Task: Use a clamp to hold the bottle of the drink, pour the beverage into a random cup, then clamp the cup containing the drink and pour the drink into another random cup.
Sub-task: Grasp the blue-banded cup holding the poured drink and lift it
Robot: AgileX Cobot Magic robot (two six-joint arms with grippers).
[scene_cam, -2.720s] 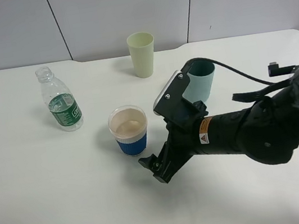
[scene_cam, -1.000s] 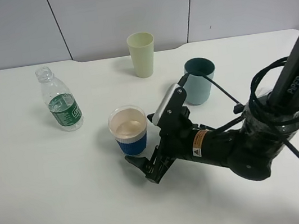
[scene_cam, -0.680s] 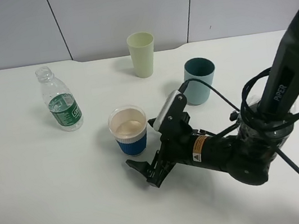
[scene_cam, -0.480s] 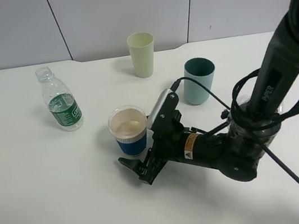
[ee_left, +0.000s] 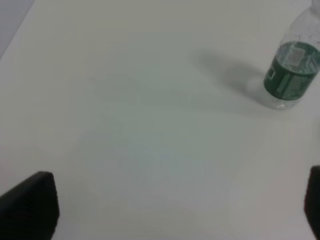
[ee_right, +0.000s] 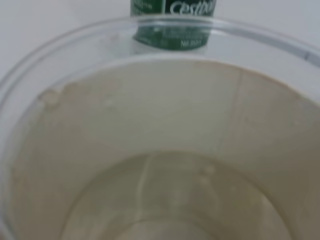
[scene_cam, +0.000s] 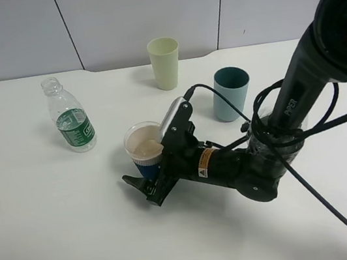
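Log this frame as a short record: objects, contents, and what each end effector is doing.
bottle: upright, uncapped, on the left side
blue-sleeved cup: upright, holds pale liquid
teal cup: upright, right of centre
pale green cup: upright, at the back
right end effector: open, low at the blue-sleeved cup's base, not yet closed on it
left end effector: open, empty, over the bare table
stage: first pour looks done; second not yet begun

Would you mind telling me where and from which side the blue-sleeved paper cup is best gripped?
Grip the white paper cup around its blue sleeve, coming in level from the side: it stands upright, open-topped, holding liquid.
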